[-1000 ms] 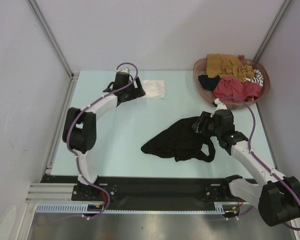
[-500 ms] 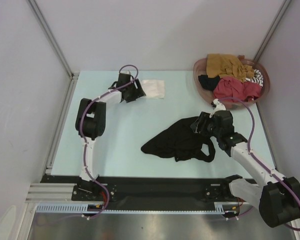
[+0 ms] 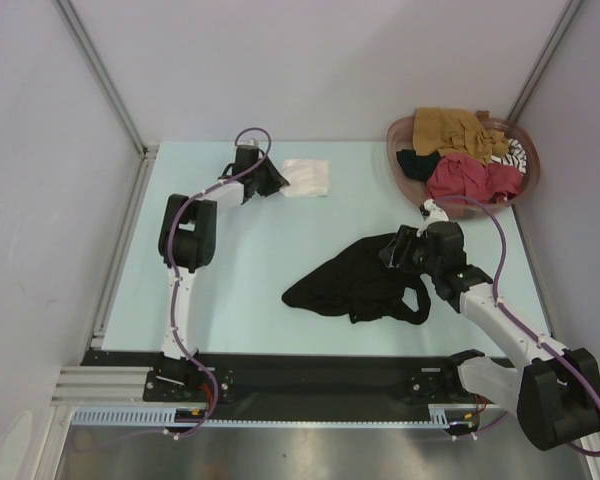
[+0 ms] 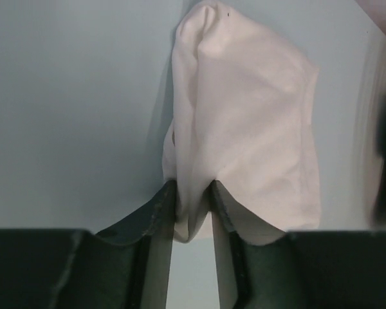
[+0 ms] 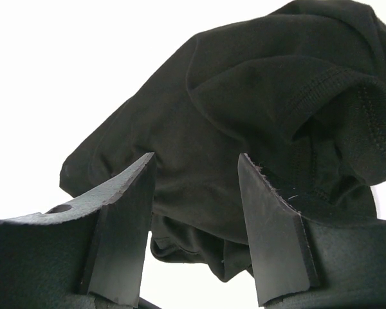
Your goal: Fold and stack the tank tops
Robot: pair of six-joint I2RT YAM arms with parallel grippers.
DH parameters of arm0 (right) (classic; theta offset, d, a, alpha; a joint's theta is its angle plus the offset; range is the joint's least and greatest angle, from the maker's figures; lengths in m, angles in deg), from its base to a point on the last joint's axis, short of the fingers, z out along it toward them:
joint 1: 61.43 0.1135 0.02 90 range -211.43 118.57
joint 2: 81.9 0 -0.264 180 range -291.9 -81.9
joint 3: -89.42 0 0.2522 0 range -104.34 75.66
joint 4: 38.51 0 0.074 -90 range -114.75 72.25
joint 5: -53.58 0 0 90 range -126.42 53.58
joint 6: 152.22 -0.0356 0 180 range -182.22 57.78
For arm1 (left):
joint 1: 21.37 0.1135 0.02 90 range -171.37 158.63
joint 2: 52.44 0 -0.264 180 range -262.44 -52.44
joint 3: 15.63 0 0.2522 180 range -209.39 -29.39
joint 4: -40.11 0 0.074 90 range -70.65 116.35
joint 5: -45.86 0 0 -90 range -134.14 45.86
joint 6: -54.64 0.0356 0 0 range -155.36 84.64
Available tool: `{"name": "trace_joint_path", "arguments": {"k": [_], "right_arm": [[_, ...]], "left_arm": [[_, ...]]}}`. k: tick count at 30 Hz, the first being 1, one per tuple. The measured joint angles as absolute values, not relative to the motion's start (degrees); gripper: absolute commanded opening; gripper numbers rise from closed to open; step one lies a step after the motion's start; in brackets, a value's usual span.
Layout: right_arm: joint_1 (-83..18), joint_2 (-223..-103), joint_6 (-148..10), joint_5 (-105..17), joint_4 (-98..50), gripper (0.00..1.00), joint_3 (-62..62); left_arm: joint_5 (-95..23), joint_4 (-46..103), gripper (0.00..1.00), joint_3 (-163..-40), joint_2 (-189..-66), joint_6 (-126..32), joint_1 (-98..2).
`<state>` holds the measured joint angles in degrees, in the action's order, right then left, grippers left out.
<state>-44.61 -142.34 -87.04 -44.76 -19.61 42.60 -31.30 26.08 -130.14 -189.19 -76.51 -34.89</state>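
A small folded white tank top lies at the back of the table. My left gripper is at its left edge, shut on a pinched fold of the white cloth between the fingertips. A larger black tank top lies crumpled mid-table. My right gripper hovers at its upper right end, open, with black cloth bunched between and beyond the spread jaws.
A round reddish-brown basket at the back right holds a mustard-brown top, a red one, a striped one and a black piece. Grey walls close in the left and right sides.
The left arm reached further toward the white tank top, its elbow sinking, and its jaws closed on the cloth's edge. The right arm barely moved.
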Motion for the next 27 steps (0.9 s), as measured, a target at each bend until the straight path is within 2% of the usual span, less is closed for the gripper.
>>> {"name": "trace_joint_path", "arguments": {"k": [2,3,6,12,18,27], "right_arm": [[-44.6,-142.6,-87.1,-44.9,-19.7,0.58,42.7],[-44.6,-142.6,-87.1,-44.9,-19.7,0.58,42.7],[-44.6,-142.7,-87.1,-44.9,-19.9,0.58,42.8],[-44.5,-143.1,-87.1,-45.0,-20.1,0.58,42.9],[-44.4,-143.6,-87.1,-45.5,-20.3,0.58,43.0],[-44.0,-143.6,-87.3,-46.9,-20.4,0.58,43.0]], "left_arm": [[-31.3,25.9,0.25,-130.1,-189.3,-77.4,-34.7],[-31.2,25.9,0.14,-130.0,-189.3,-78.0,-34.6],[-30.1,27.3,0.0,-128.8,-189.3,-80.4,-33.7],[-28.7,28.8,0.0,-127.3,-189.3,-82.3,-30.7],[-26.8,32.9,0.0,-120.8,-186.3,-83.3,-27.1],[-27.3,38.9,0.0,-101.1,-174.5,-84.9,-17.7]]}}
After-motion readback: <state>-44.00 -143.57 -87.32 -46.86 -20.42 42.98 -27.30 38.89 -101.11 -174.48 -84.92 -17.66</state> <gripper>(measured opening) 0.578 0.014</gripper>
